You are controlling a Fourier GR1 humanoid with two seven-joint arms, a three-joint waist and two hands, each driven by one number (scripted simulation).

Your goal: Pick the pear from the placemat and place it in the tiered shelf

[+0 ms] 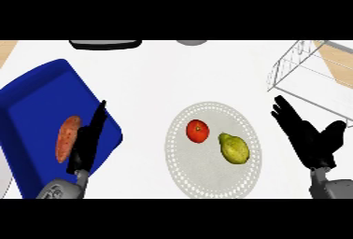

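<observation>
1. The pear (234, 148) is lying on the placemat (180, 177) at centre frame, just beside a tomato (198, 130); nothing is touching it.
2. The right hand (308, 135) is hovering right of the mat, fingers spread open, holding nothing.
3. The left hand (88, 140) is sitting at lower left over a blue tray (34, 107), fingers straight.
4. The shelf (303, 70) is waiting at upper right; grasp, carry and placing all seem left to do.

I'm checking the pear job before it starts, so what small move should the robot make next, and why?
Probably bring the right hand left and down toward the pear. That hand is open, holds nothing, and is the nearer one; the pear lies untouched on the placemat beside the tomato, and the tiered shelf is on that side.
</observation>
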